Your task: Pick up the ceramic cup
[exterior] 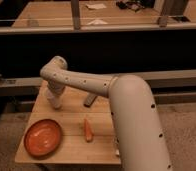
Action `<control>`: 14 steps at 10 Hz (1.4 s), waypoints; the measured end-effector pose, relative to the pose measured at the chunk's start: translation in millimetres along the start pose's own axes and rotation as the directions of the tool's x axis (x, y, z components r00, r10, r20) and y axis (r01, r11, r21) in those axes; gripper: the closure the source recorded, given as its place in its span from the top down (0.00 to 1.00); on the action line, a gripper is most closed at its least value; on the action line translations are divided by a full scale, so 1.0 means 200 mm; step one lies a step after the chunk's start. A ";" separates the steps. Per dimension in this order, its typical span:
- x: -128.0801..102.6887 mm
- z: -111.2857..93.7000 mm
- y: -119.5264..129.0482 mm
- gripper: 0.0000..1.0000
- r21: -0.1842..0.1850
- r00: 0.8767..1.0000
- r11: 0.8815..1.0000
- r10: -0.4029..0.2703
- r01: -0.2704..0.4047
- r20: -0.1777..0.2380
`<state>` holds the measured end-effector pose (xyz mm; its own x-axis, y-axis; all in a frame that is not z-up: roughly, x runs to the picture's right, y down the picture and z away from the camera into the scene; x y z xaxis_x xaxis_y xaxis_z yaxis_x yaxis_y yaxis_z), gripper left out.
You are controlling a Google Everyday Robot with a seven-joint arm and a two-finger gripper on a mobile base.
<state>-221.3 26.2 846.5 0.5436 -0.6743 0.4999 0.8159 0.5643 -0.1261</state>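
My gripper (54, 100) points down at the far left part of the wooden table (103, 150), at the end of my big white arm (86, 82), which reaches in from the right. The ceramic cup does not show apart from the gripper. The pale whitish shape at the gripper's lower end may be the cup or part of the gripper; I cannot tell which. It sits just behind the orange plate (42, 137).
An orange carrot-like piece (88, 130) lies in the middle of the table, right of the plate. A dark grey flat object (90, 100) lies under my arm. A dark shelf and railing run behind the table. The floor lies to the right.
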 end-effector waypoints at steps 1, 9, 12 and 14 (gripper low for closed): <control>0.00 -0.01 0.00 0.07 0.001 1.000 1.000 -0.002 0.002 0.000; -0.04 -0.05 -0.04 0.19 -0.008 1.000 1.000 -0.012 0.012 0.009; -0.04 -0.07 -0.06 0.12 -0.010 1.000 1.000 -0.015 0.015 0.011; -0.05 -0.07 -0.06 0.12 -0.011 1.000 1.000 -0.018 0.018 0.013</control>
<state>-235.0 19.5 830.6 0.5264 -0.6780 0.5131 0.8275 0.5470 -0.1262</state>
